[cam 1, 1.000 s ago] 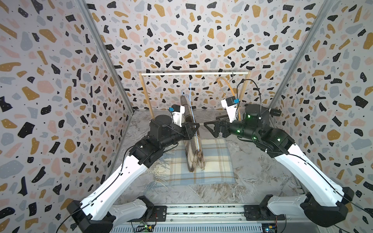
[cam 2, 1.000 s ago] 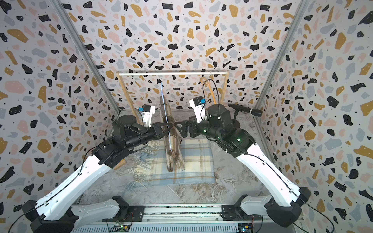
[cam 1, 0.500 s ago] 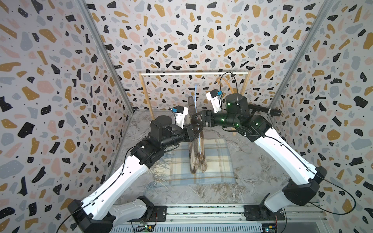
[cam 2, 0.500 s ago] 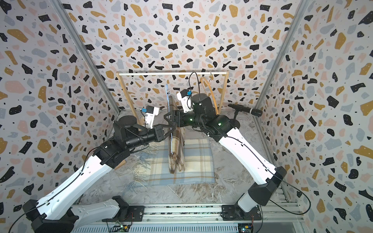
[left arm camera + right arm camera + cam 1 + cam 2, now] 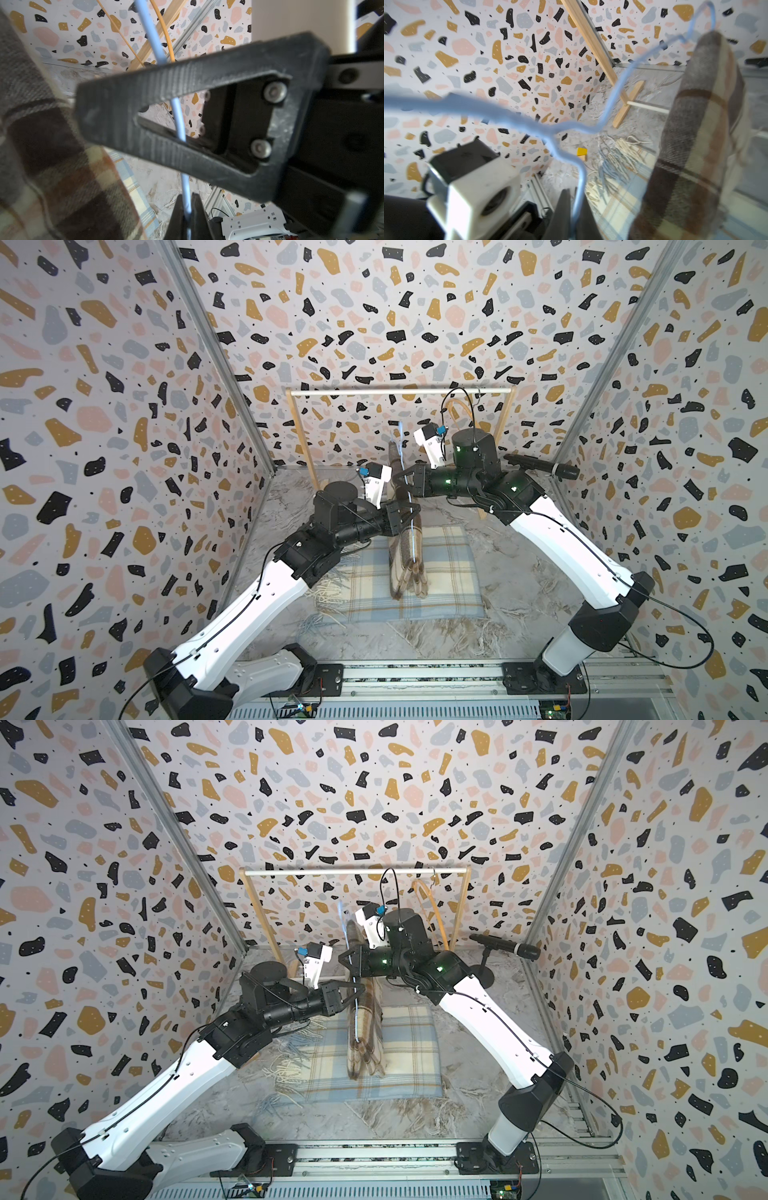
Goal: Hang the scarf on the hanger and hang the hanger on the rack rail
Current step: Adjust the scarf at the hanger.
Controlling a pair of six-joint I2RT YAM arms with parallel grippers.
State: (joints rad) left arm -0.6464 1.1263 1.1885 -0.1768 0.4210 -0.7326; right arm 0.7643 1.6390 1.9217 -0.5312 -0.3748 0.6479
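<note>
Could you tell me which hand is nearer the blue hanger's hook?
Right. The right hand grips the hanger below its hook; the left hand grips it farther down.

Hanger (image 5: pixel 412 531) (image 5: pixel 355 1011): thin lt-blue wire, raised off the floor, edge-on in both top views, one bent end uppermost. Twisted neck shows in right wrist view (image 5: pixel 612 99).
Scarf (image 5: pixel 405 572) (image 5: pixel 365 1048): brown/cream/grey plaid, folded to a narrow band, draped on the wire, hanging approx. vertical. Lower end over blue-cream plaid cloth (image 5: pixel 449 572) on the floor; contact unclear.
</note>
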